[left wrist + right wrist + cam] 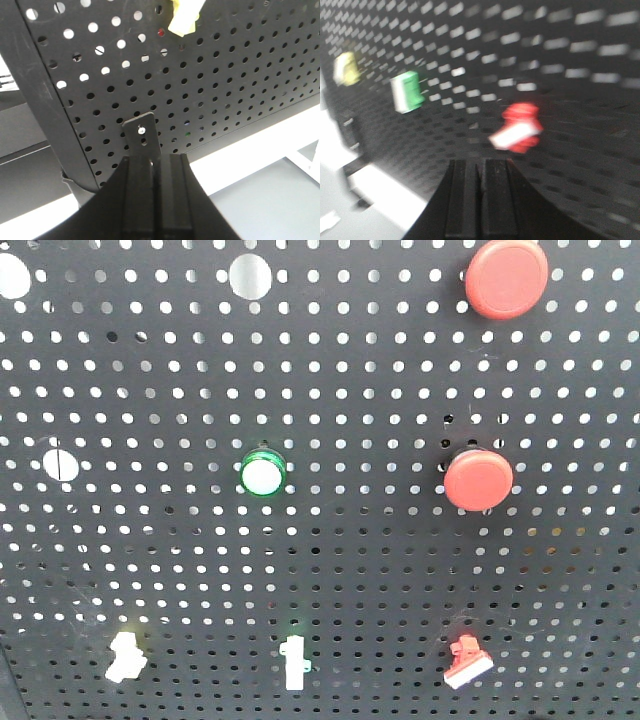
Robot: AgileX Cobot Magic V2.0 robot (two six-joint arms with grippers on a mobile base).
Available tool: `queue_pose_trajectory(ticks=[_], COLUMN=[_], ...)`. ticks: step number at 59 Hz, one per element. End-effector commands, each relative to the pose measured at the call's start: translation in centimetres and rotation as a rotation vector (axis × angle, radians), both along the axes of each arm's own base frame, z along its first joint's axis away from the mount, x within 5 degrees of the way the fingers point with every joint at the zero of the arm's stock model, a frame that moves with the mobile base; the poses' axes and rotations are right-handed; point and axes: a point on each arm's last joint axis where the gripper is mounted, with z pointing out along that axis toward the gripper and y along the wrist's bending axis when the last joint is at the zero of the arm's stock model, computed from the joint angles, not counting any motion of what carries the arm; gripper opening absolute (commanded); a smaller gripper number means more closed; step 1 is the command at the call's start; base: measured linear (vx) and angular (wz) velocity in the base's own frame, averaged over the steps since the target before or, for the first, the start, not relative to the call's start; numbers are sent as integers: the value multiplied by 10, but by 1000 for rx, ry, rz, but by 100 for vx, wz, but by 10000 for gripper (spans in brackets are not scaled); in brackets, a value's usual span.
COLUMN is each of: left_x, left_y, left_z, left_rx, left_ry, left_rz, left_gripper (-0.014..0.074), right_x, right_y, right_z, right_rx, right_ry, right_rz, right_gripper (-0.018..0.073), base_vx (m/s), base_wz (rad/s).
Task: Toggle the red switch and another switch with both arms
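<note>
The red switch [467,661] with its white bar tip sits low on the right of the black pegboard [360,570]. The pale-yellow white switch [126,657] sits low on the left. In the right wrist view, blurred, the red switch [518,128] lies just above and right of my right gripper [481,165], which is shut and holds nothing. In the left wrist view the pale-yellow switch [185,15] shows at the top edge, well above my left gripper [157,160], which is shut and empty near a small metal bracket [142,132]. Neither gripper appears in the front view.
A slim white toggle with green tint [294,663] stands between the two switches. Higher up are a green-ringed white button [262,474] and two large round red buttons [478,479] [506,278]. A white ledge [260,145] runs under the board.
</note>
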Motion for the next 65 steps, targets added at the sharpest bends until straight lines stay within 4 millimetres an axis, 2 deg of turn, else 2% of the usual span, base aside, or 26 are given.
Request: queue_pose_trajectory(ticks=[1,6,12,21,27,37,65], left_x=[1,1,1,1,1,1,1], left_y=[-4,-4,-4,-3,-3,-2,-2], left_z=[15,15,14,13,12,11,11], left_rx=[-56,-55,-52,-45,-39,-35,-33], left_ry=[-74,-74,-67,-55,-44,-37,-34], left_rz=[-28,-28,-25,-19,-15,-12,-10], left_gripper=[3,3,3,3,3,3,3], right_x=[0,0,3,4,4,4,2], right_y=[-15,-26,-42,-58,-58,-56,-56], right_z=[9,4,0,-10,-17,-17,-26], right_rx=[4,-18,-18,-247,-290,-285,-179], right_ry=[-152,-191,-158,-98,-39,-39,97], right_rz=[-126,-229,-397,-557,-548,-523,-536], right_gripper=[-6,-6,-6,-6,-6,-6,-6], base_vx=[0,0,0,0,0,0,0], base_wz=[0,0,0,0,0,0,0])
